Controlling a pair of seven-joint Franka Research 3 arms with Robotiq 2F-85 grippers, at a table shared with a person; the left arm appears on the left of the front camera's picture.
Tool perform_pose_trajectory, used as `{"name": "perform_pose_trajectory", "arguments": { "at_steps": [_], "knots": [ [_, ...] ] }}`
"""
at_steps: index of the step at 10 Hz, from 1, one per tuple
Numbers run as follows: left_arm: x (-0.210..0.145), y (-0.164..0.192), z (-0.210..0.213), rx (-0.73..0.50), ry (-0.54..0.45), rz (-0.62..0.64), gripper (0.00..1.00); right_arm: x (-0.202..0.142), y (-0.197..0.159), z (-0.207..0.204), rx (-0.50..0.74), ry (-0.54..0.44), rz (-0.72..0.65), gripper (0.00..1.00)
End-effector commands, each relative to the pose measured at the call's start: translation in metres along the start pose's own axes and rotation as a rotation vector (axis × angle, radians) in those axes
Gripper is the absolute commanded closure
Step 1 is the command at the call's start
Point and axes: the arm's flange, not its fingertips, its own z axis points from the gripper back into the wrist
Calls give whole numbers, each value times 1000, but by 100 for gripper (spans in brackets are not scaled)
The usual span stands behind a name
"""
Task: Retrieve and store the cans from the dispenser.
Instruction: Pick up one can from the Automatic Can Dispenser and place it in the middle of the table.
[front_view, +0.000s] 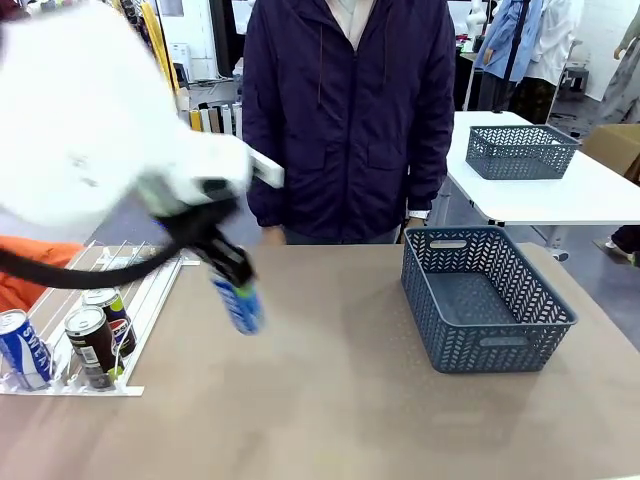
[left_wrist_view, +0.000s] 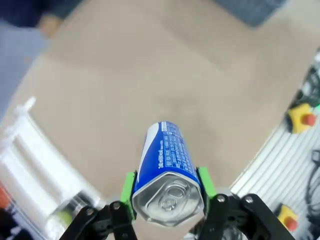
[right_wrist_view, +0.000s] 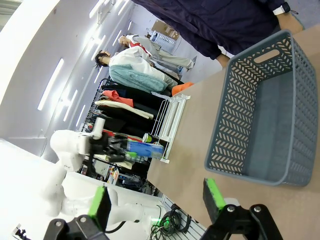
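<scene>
Cans (front_view: 92, 338) in dispenser (front_view: 140, 300): three, 8 o'clock on counter (front_view: 330, 400).
Blue can (front_view: 240, 303): one, gripped in left end effector (left_wrist_view: 167, 192), 9 o'clock.
Right end effector (right_wrist_view: 155, 200): wide.
Basket (front_view: 487, 345): one on counter, 3 o'clock.

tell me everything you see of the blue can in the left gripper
The blue can is a slim aluminium drink can, blue with white print, with a silver top and its pull tab in place. The left gripper clamps it near the top between its green pads. It hangs tilted in the air above the table, touching nothing else.
</scene>
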Motion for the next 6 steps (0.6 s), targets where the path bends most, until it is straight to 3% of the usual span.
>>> {"name": "perform_pose_trajectory", "arguments": {
  "at_steps": [1, 4, 6],
  "knots": [
    [55, -9, -44, -29, 48, -61, 100, 5, 4, -1, 20, -22, 4, 0],
    [79, -57, -115, -5, 87, -49, 100, 5, 4, -1, 20, -22, 4, 0],
    [86, -54, -125, 28, 102, -26, 100, 5, 4, -1, 20, -22, 4, 0]
  ]
}}
